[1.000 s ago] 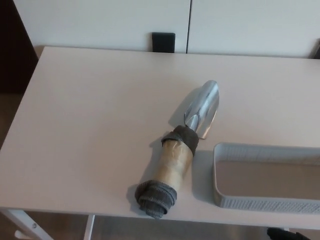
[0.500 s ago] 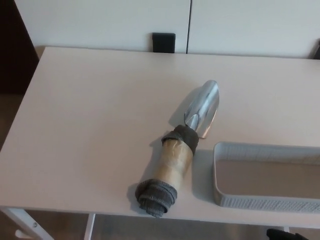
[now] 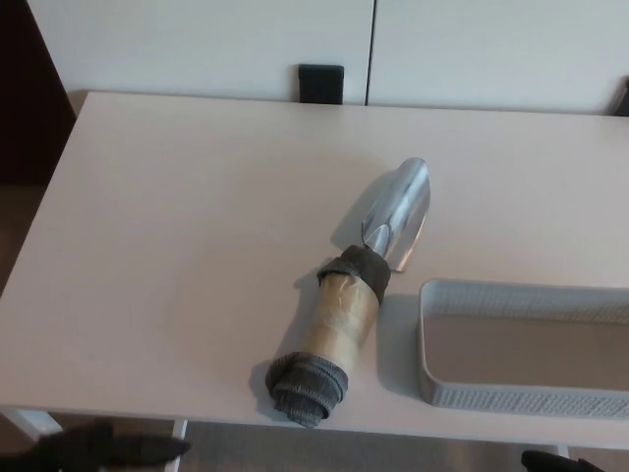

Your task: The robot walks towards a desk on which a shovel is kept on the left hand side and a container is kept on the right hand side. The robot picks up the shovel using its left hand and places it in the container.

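Rising into the lower left corner of the frame since a moment ago, the robot's black left hand shows below the worktop edge; nothing else has moved.
It holds nothing, though its finger spread is too blurred to tell. The silver metal shovel with tan, grey-cloth-wrapped handle lies ungrasped on the pale worktop, just left of the empty grey ribbed container; pickup and placement both remain.

Pale desk, smooth and matte, filling most of the view. White desk leg at the near left corner. Behind, white cabinet doors split by a dark vertical seam, with a small black square at the far edge.
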Tool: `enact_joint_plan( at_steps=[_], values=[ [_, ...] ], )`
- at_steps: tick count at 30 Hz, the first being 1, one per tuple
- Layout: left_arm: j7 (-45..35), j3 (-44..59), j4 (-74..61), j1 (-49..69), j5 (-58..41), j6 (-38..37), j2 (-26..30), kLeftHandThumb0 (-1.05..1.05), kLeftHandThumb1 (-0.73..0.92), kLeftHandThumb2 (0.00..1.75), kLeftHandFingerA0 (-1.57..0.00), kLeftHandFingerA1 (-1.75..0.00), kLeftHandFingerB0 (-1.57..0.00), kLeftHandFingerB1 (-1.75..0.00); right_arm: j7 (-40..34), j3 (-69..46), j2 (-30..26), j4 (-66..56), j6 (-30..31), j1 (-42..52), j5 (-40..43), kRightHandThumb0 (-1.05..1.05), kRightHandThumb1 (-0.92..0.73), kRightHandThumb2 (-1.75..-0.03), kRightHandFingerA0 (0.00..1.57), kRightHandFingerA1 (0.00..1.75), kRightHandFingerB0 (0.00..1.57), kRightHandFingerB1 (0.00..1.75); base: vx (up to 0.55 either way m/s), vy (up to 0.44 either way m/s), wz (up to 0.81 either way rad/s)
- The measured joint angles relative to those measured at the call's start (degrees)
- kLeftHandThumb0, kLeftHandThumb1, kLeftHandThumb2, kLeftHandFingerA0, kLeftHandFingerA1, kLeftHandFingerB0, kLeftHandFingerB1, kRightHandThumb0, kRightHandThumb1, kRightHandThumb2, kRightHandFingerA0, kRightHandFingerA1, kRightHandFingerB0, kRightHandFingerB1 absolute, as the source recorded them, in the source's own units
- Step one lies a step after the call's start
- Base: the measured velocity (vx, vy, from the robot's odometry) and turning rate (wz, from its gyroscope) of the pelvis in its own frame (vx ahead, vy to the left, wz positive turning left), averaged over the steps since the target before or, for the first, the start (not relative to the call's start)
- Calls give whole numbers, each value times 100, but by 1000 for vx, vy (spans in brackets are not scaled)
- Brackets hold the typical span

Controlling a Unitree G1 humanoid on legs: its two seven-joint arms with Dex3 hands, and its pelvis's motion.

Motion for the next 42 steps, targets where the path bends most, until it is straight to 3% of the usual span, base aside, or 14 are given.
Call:
enact_joint_plan(
  at_steps=[1, 2, 4, 5, 11, 12, 17, 18, 29, 31, 32, 35, 37, 42],
  values=[
    [56, -15, -84, -201, 1, 3, 29, -42, 57, 58, -29, -41, -26, -33, 0, 1, 0, 0, 0, -3, 0, -44, -41, -70, 52, 59, 39, 53, 0, 0, 0],
    [120, -84, -188, -486, 27, 5, 20, -25, 41, 94, -12, -54, -10, -52, 0, 3, 0, 1, 0, -5, -1, -44, -41, -70, 51, 59, 39, 53, 0, 0, 0],
    [177, -249, -324, -847, 106, 39, -64, -29, 45, 95, -3, -52, 0, -47, -1, 3, 0, 5, 0, -5, -1, -43, -42, -70, 52, 60, 39, 53, 0, 0, 0],
    [226, -446, -426, -1196, 214, 99, -177, -45, 55, 59, -7, -28, -15, -28, -1, 3, 0, 11, 0, -4, -2, -43, -42, -71, 52, 61, 39, 53, 0, 0, 0],
    [314, -1285, -509, -2328, 723, 287, -816, -52, 54, 56, 0, -28, -10, -26, -1, 10, 1, 7, 1, -29, -3, -39, -50, -54, 56, 52, 41, 44, 0, 0, 0],
    [332, -1427, -495, -2499, 817, 304, -947, -58, 39, 74, 0, -21, -5, -28, -1, 12, 1, 7, 1, -32, -3, -45, -41, -71, 53, 59, 38, 52, 0, 0, 0],
    [407, -2020, -315, -3176, 1282, 428, -1516, -56, 37, 71, 0, -20, -8, -23, -2, 31, 1, 4, 1, -40, -6, -39, -51, -54, 59, 50, 44, 43, 0, 0, 0],
    [418, -2089, -287, -3249, 1339, 446, -1579, -56, 37, 71, 0, -17, -8, -22, -3, 33, 1, 3, 1, -40, -6, -45, -41, -71, 53, 58, 40, 52, 0, 0, 0],
    [711, -3215, 341, -4120, 2376, 774, -2611, -61, 40, 73, 0, -11, -9, -25, -4, 102, 1, -12, 1, -85, -20, -44, -41, -71, 53, 58, 40, 51, 0, 0, 0],
    [773, -3379, 464, -4232, 2571, 850, -2753, -56, 37, 74, 0, -19, -10, -28, -4, 117, 1, -13, 1, -91, -20, -37, -51, -54, 59, 50, 44, 43, 0, 0, 0],
    [815, -3481, 551, -4298, 2688, 883, -2839, -55, 47, 54, 0, -26, -10, -26, -4, 123, 1, -14, 1, -93, -21, -40, -51, -54, 59, 50, 45, 43, 0, 0, 0],
    [907, -3698, 741, -4440, 2937, 982, -3016, -51, 47, 54, 0, -26, -10, -26, -4, 138, 1, -20, 1, -98, -22, -43, -42, -71, 52, 57, 40, 51, 0, 0, 0],
    [983, -3849, 892, -4538, 3123, 1062, -3131, -52, 36, 72, 0, -20, -9, -30, -5, 149, 1, -24, 1, -101, -22, -36, -51, -54, 58, 51, 44, 43, 0, 0, 0],
    [1205, -4223, 1353, -4800, 3634, 1287, -3403, -50, 47, 54, 0, -26, -10, -26, -5, 178, 0, -27, 1, -105, -23, -42, -42, -70, 50, 56, 38, 50, 0, 0, 0]
  ],
)
